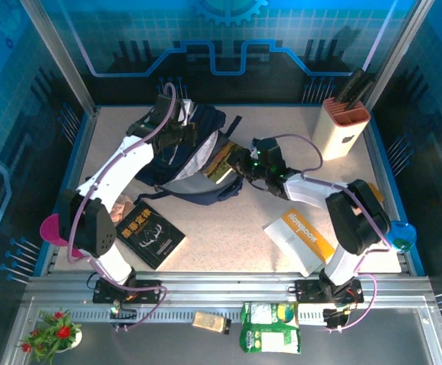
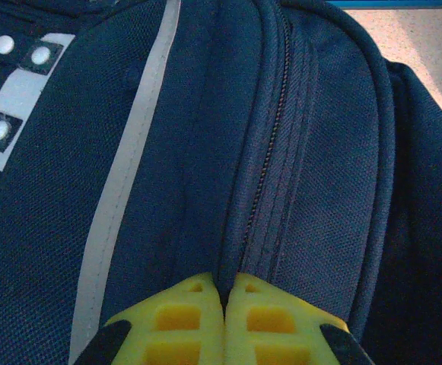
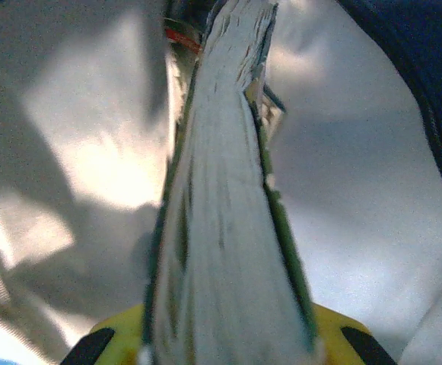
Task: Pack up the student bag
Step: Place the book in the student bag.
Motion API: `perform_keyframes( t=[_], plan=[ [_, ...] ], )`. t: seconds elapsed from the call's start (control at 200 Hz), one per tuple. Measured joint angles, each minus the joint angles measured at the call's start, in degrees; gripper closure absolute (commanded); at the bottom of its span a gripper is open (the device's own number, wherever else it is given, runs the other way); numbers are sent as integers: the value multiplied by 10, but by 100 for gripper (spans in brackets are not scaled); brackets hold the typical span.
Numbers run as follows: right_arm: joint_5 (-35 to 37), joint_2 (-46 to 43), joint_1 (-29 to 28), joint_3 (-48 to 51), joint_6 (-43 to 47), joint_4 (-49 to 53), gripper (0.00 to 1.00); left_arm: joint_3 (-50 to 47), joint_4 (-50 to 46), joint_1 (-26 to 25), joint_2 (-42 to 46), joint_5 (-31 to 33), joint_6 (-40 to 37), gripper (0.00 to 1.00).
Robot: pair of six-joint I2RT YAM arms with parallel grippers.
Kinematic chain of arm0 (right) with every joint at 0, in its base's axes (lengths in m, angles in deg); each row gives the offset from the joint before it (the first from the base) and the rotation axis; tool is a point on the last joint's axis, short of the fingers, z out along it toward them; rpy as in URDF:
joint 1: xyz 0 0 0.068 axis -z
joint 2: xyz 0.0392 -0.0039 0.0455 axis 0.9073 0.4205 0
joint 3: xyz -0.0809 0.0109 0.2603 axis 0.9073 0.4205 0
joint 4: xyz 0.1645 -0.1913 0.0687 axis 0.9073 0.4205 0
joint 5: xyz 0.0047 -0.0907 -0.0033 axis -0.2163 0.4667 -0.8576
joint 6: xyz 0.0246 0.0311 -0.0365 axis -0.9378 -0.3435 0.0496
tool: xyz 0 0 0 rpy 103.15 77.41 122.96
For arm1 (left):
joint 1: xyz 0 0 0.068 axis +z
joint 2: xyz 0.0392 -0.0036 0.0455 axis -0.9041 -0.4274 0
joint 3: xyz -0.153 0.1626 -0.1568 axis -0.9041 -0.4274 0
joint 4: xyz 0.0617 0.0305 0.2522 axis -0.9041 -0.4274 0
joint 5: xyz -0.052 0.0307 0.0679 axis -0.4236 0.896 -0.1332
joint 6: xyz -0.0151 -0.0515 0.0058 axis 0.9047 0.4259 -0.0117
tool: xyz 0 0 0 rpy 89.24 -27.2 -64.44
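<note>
- Student bag (image 1: 182,163): lies slumped on table (image 1: 228,220), left of centre toward far side, mouth facing the right arm.
- Handling (est.): soft woven fabric, no frame visible, so it sags and the mouth will likely collapse unless propped. Not fragile, not slippery.
- Best hold (est.): seam, zip edge or strap. Pinch a fold rather than a flat panel.
- Left gripper (image 2: 225,304): yellow pads pressed together on a ridge of navy fabric right by the zip line, at top of bag. Prob. propping the opening.
- Right gripper (image 3: 224,342): jaws pinching green-covered book (image 3: 221,205) by its near end, page edge toward cam. Book's far end sits inside the pale grey lining (image 3: 357,190).
- Book (est.): stiff, moderate wt; pages may fan if grip slackens.
- Bag contents: beyond that book, can't tell, as lining is part in shadow. Small red bit at book's far tip, unidentified.
- Outside bag, on table: black book (image 1: 151,234) near left arm base; white/orange book (image 1: 300,237) near right arm.
- Cream holder (image 1: 345,131) at far right w/ dark handles sticking out the top.
</note>
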Motion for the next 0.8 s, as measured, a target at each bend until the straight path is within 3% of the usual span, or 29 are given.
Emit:
perform_keyframes(
  t=[0.235,0.655,0.8],
  plan=[
    [-21,9,-3,-4,0,-49,95,0,1,0,1,-20,2,100],
    [3,215,-44,-180,-38,-38,93,0,8,2,11,-47,37,100],
    [14,276,-54,-256,-43,-30,88,0,12,8,12,-56,49,100]
  ],
)
